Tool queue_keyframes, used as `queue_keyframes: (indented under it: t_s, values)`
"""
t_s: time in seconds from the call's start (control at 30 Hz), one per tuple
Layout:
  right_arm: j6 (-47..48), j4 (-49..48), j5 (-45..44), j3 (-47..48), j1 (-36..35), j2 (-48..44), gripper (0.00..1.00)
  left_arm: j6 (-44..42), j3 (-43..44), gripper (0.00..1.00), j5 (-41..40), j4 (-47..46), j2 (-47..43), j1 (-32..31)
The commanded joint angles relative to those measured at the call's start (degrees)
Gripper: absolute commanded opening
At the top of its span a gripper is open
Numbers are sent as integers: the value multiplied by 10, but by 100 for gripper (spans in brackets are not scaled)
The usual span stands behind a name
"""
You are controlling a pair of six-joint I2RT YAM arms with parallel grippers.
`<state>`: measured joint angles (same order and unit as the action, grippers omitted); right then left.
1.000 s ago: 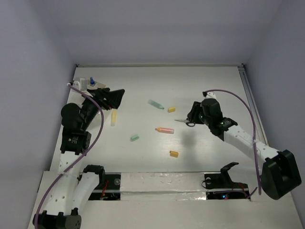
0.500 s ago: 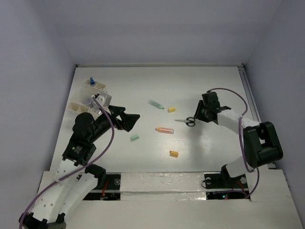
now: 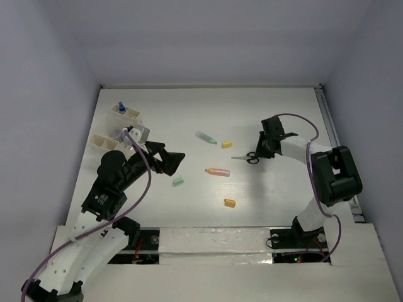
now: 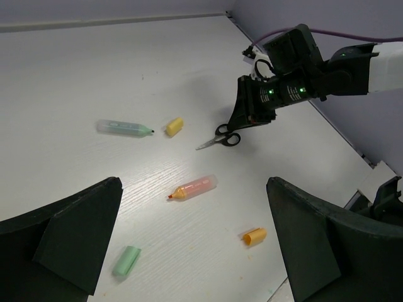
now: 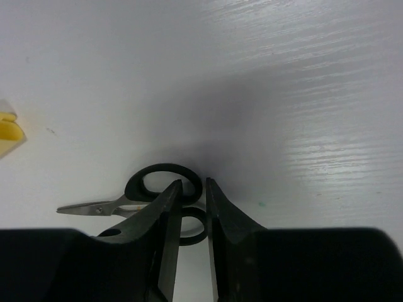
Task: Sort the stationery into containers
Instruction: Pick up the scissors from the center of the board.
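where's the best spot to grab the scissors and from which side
Take the scissors by the black handle loops, coming straight down from above. They lie flat on the table, and the thin blades point toward the left arm's side. The loops are the bulkiest part, and the right gripper sits right over them.

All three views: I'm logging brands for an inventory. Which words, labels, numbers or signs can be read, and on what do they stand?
No text can be read in any view.
Green marker, orange marker: any print on the barrels is too small to read.
Bins, scissors: no marking shows.
Right arm: green lights only, no lettering shows.
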<state>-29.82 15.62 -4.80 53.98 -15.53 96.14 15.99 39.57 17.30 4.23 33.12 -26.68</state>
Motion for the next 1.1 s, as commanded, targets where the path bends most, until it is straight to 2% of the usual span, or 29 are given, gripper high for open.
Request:
queue_keyframes:
  t_s: [0.0, 0.1, 0.23, 0.4, 0.53, 0.7, 0.87, 0.97, 1.07]
  values:
    - [22, 56, -32, 32, 1, 8, 26, -8, 27, 99, -8, -15, -10, -4]
    - [36, 92, -26, 48, 1, 8, 26, -8, 27, 99, -10, -14, -11, -4]
    - [50, 130, -18, 51, 1, 4, 33, -8, 28, 99, -12, -13, -15, -4]
    - [57, 126, -11, 53, 1, 28, 33, -8, 27, 99, -14, -13, -15, -4]
    - [59, 119, -15, 70, 1, 59, 23, -8, 26, 99, -18, -13, -13, -4]
    - [63, 119, -18, 87, 1, 78, 0, -8, 26, 99, -21, -12, -10, -4]
    - [68, 124, -58, 88, 1, 37, 0, -8, 25, 99, -23, -14, -3, -4]
    - [80, 134, -71, 92, 1, -34, 0, -7, 24, 97, -19, -19, 5, -4]
    - [107, 136, -39, 97, -5, -105, 0, -5, 24, 95, -12, -23, 16, -4]
